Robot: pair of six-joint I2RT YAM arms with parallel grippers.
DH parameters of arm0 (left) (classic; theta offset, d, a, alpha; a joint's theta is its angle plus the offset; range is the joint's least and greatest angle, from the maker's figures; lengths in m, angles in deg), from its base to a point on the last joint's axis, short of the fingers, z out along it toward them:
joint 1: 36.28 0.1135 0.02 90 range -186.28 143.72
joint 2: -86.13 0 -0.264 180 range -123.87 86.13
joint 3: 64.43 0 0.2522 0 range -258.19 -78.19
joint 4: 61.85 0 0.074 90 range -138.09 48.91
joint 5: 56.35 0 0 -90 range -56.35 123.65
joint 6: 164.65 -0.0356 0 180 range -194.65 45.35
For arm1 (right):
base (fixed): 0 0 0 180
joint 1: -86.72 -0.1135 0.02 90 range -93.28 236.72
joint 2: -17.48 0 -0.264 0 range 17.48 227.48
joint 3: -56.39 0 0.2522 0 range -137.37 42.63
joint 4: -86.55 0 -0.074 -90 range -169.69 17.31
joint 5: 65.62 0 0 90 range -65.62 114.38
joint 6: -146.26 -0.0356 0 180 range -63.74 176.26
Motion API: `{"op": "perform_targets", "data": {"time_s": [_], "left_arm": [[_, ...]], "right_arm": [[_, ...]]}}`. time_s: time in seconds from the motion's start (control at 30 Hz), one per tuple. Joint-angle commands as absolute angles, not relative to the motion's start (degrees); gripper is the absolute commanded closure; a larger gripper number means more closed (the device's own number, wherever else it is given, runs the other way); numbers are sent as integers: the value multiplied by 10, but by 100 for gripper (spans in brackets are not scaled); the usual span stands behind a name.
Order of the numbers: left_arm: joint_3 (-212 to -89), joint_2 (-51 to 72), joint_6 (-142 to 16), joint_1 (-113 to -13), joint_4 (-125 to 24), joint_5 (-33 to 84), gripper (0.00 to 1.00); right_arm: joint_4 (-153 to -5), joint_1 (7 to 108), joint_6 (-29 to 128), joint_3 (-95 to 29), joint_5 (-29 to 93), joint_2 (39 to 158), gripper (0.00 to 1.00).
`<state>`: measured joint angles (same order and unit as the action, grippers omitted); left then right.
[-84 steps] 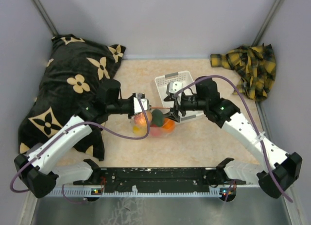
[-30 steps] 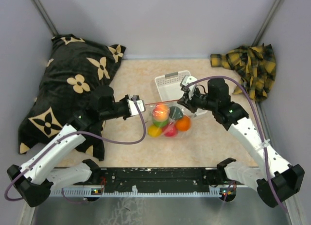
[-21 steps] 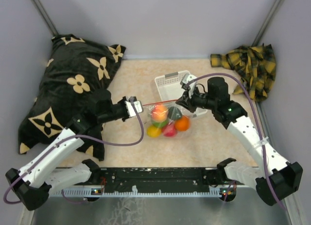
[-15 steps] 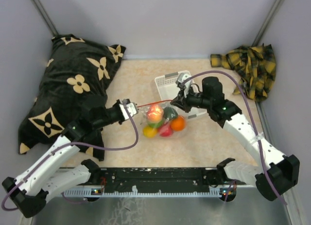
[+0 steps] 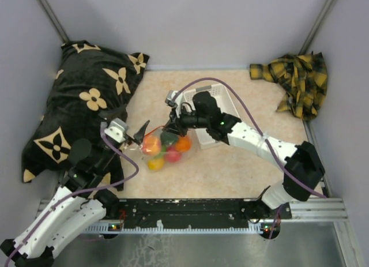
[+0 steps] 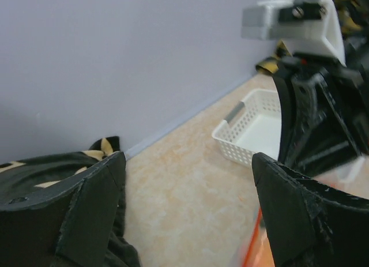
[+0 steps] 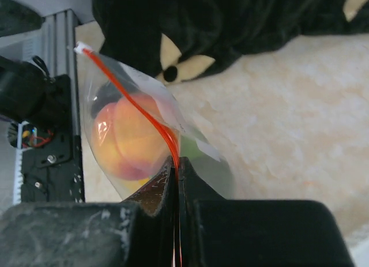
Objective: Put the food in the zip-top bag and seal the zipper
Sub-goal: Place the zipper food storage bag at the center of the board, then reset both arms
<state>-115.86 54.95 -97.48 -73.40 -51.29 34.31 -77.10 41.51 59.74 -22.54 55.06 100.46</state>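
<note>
The zip-top bag hangs above the table with the food inside: a peach, an orange, a red apple, a lemon and a dark green piece. My right gripper is shut on the zipper, which runs up and left from its closed tips. The peach bulges in the bag right beside those tips. My left gripper stands open just left of the bag, touching nothing. In the left wrist view its fingers are wide apart, with a bit of zipper by the right one.
A black flowered pillow fills the left side, close behind my left arm. A white basket stands behind the bag under my right arm. A yellow plaid cloth lies at the back right. Grey walls close in the table.
My left gripper let go of the zipper's end, opened wide and drew back left. My right gripper slid left along the zipper, and the bag shifted left with it.
</note>
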Motion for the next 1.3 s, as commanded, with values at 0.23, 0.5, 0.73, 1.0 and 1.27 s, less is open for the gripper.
{"op": "perform_targets", "data": {"time_s": [0.23,0.5,0.73,1.0,1.27], "left_arm": [[-1148,620,-817,-674,-589,433,0],[-1146,722,-764,-674,-530,475,0],[-1163,753,-731,-674,-461,479,0],[-1201,780,-685,-674,-367,523,0],[-1229,827,-671,-674,-300,568,0]], "right_arm": [[-869,370,499,-249,458,1012,56],[-859,389,526,-136,333,841,23],[-845,395,546,-62,196,713,18],[-810,397,547,14,-56,563,17],[-734,397,532,57,-206,419,17]]}}
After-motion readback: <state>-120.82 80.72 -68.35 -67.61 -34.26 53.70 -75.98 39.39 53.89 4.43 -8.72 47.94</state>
